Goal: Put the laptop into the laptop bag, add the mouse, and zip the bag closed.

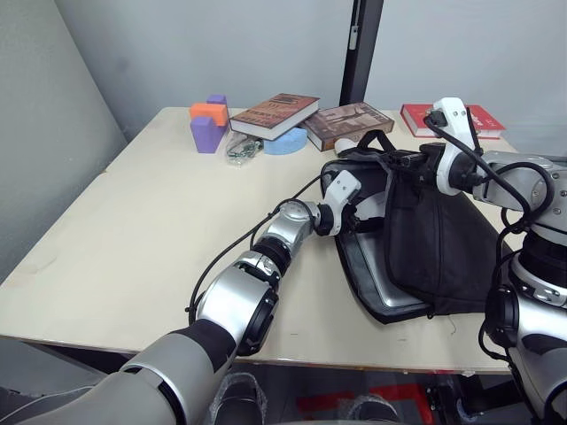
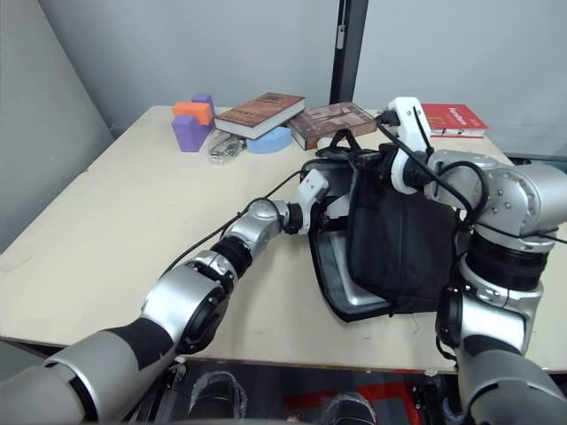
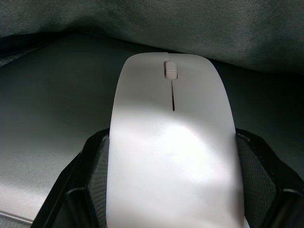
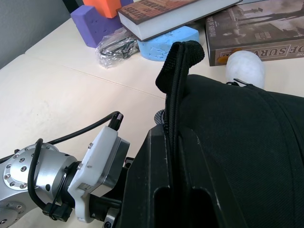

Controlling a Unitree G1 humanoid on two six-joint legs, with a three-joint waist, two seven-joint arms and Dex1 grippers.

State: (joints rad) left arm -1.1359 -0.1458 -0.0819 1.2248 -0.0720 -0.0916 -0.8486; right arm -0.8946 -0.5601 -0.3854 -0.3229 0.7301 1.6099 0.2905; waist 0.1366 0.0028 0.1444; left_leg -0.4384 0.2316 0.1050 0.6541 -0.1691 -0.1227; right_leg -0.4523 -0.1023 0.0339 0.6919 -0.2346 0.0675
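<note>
The black laptop bag lies at the table's right side with its mouth facing left. My right gripper is shut on the edge of the bag's top flap and holds it up. Inside, the silver laptop lies flat on the lower half. My left gripper reaches into the opening, opening around the glossy white mouse. The mouse sits between the fingers just above the laptop's lid, under the raised fabric.
At the table's back stand purple and orange blocks, a clear plastic packet, a blue pad, two brown books and a red book. A white egg-like lump lies behind the bag. A black pole rises behind.
</note>
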